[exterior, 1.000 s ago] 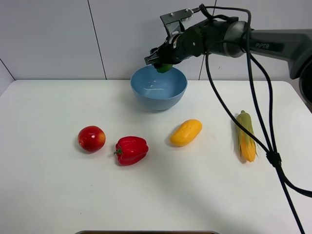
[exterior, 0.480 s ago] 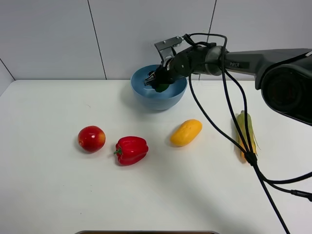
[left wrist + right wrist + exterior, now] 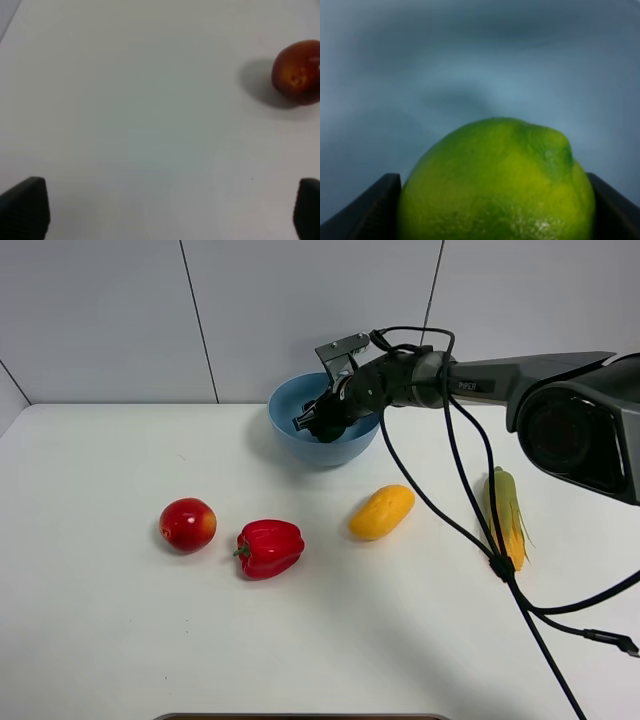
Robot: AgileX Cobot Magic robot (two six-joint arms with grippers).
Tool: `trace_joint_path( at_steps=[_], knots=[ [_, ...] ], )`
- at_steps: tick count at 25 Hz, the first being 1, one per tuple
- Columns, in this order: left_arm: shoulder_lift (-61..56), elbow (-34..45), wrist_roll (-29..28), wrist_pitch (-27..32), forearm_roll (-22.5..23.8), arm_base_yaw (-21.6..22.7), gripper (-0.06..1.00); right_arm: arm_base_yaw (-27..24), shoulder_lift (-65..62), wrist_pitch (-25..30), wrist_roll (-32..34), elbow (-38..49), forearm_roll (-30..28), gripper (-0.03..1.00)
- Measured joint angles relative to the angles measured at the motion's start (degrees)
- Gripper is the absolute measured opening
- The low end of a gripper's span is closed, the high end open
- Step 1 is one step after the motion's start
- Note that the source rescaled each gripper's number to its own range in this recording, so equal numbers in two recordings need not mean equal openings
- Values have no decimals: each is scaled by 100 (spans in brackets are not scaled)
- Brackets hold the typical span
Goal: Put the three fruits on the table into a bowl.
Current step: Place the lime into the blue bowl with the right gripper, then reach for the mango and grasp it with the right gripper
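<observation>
The right wrist view shows the lime point(image 3: 495, 190), pinched in the narrowed jaws of the right gripper point(image 3: 316, 424) down inside the bowl point(image 3: 300, 447) by the far edge of the table point(image 3: 120, 640); the high view shows only part of it. The left gripper point(image 3: 165, 209), seen only by its own camera, gapes wide near the apple point(image 3: 296, 80). The mango point(image 3: 382, 512) lies mid-table, its long axis slanting toward the far right corner

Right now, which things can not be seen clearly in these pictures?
Right wrist view: the underside of the lime is cut off by the frame edge, so whether it rests on the bowl is hidden.
High view: the right fingers cover part of the lime.
Left wrist view: the apple is cut by the edge; only tips of the left fingers show.
</observation>
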Motion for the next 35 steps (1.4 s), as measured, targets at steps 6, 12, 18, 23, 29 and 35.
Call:
trace_joint_path(
  at_steps=[6,12,18,23,29,35],
  knots=[
    [0,0,0,0,0,0,100,0,0,-22,0,0,12,25],
    [0,0,0,0,0,0,100,0,0,-22,0,0,12,25],
    [0,0,5,0,0,0,100,0,0,-25,0,0,13,33],
    [0,0,5,0,0,0,100,0,0,-132,0,-1,39,82],
    [0,0,5,0,0,0,100,0,0,-138,0,-1,45,96],
    [0,0,5,0,0,0,100,0,0,-133,0,-1,44,97]
  ],
)
